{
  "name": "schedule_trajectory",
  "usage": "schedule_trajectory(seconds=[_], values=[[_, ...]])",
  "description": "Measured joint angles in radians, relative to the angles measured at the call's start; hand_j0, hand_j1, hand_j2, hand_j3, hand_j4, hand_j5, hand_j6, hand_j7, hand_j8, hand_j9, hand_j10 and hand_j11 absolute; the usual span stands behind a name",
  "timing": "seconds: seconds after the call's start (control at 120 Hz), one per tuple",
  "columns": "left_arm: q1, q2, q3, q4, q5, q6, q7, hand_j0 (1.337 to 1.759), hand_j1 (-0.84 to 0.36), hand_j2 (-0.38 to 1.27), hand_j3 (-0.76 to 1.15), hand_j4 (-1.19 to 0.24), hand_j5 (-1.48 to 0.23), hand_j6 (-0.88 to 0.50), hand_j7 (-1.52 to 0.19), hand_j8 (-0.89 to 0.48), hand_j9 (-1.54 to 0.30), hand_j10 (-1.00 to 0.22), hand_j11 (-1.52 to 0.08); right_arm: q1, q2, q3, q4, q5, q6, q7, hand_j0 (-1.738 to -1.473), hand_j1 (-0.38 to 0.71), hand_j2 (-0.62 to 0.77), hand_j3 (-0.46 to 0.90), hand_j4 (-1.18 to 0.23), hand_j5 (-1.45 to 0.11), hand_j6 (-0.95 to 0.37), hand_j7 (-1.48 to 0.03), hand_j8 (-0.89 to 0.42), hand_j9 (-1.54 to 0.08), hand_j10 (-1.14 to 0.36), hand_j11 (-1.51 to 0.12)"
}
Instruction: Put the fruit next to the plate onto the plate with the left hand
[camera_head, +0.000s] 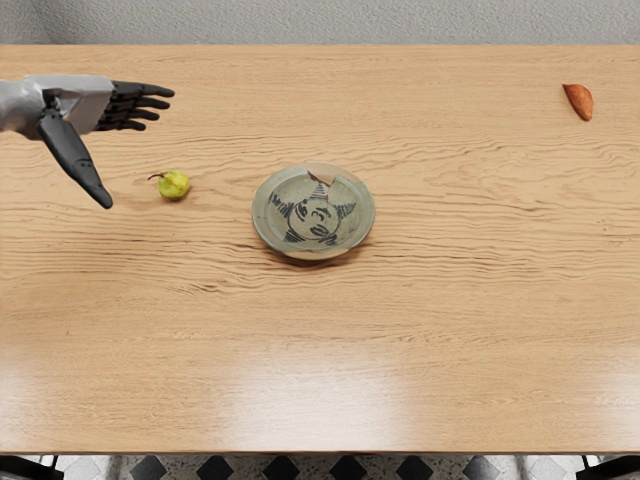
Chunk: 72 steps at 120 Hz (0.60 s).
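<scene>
Small green pear on its side, near patterned grey-green plate.

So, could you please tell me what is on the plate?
No fruit lies on the plate: only its dark pattern and a brownish patch at the far rim show. The pear lies apart, to its left. The tabletop beneath the plate is hidden.
</scene>
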Motion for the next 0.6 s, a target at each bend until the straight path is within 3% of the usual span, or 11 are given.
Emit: schedule_trajectory(seconds=[0.083, 0.108, 0.133, 0.233, 0.317, 0.425, 0.6], values=[[-0.001, 0.0, 0.001, -0.003, 0.002, 0.0, 0.002, 1.658, 0.33, 0.0, 0.0, -0.02, -0.02, -0.02, -0.02, -0.02, -0.02, -0.02, -0.02, 0.0, 0.0, 0.0, 0.0, 0.0, 0.0, 0.0, -1.658, -0.35, 0.0, 0.0, 0.0, 0.0, 0.0, 0.0, 0.0, 0.0, 0.0, 0.0], [-0.004, -0.002, 0.001, -0.004, 0.002, 0.0, 0.02, 1.658, 0.33, 0.0, 0.0, -0.02, -0.02, -0.02, -0.02, -0.02, -0.02, -0.02, -0.02, 0.001, 0.0, 0.0, 0.0, 0.001, 0.0, 0.0, -1.658, -0.35, 0.0, 0.0, 0.0, 0.0, 0.0, 0.0, 0.0, 0.0, 0.0, 0.0], [-0.009, -0.031, 0.0, -0.004, 0.002, 0.0, 0.062, 1.658, 0.33, 0.0, 0.0, -0.02, -0.02, -0.02, -0.02, -0.02, -0.02, -0.02, -0.02, 0.001, 0.0, 0.0, 0.0, 0.0, 0.0, 0.0, -1.658, -0.35, 0.0, 0.0, 0.0, 0.0, 0.0, 0.0, 0.0, 0.0, 0.0, 0.0], [-0.049, -0.11, -0.01, -0.002, 0.002, 0.0, 0.294, 1.658, 0.33, 0.0, 0.0, -0.02, -0.02, -0.02, -0.02, -0.02, -0.02, -0.02, -0.02, 0.002, 0.0, 0.0, 0.0, 0.0, 0.0, 0.0, -1.658, -0.35, 0.0, 0.0, 0.0, 0.0, 0.0, 0.0, 0.0, 0.0, 0.0, 0.0], [-0.104, -0.134, -0.014, 0.004, 0.0, 0.0, 0.398, 1.658, 0.33, 0.0, 0.0, -0.02, -0.02, -0.02, -0.02, -0.02, -0.02, -0.02, -0.02, 0.003, 0.0, 0.0, 0.0, 0.0, 0.0, 0.0, -1.658, -0.35, 0.0, 0.0, 0.0, 0.0, 0.0, 0.0, 0.0, 0.0, 0.0, 0.0], [-0.13, -0.198, -0.013, 0.007, 0.006, 0.0, 0.453, 1.658, 0.33, 0.0, 0.0, -0.02, -0.02, -0.02, -0.02, -0.02, -0.02, -0.02, -0.02, 0.005, 0.0, 0.0, 0.0, 0.0, 0.0, 0.0, -1.658, -0.35, 0.0, 0.0, 0.0, 0.0, 0.0, 0.0, 0.0, 0.0, 0.0, 0.0], [-0.123, -0.281, -0.005, 0.007, 0.165, 0.086, 0.477, 1.658, 0.33, 0.0, 0.0, -0.02, -0.02, -0.02, -0.02, -0.02, -0.02, -0.02, -0.02, 0.006, 0.0, 0.0, 0.0, 0.0, 0.0, 0.0, -1.658, -0.35, 0.0, 0.0, 0.0, 0.0, 0.0, 0.0, 0.0, 0.0, 0.0, 0.0]])
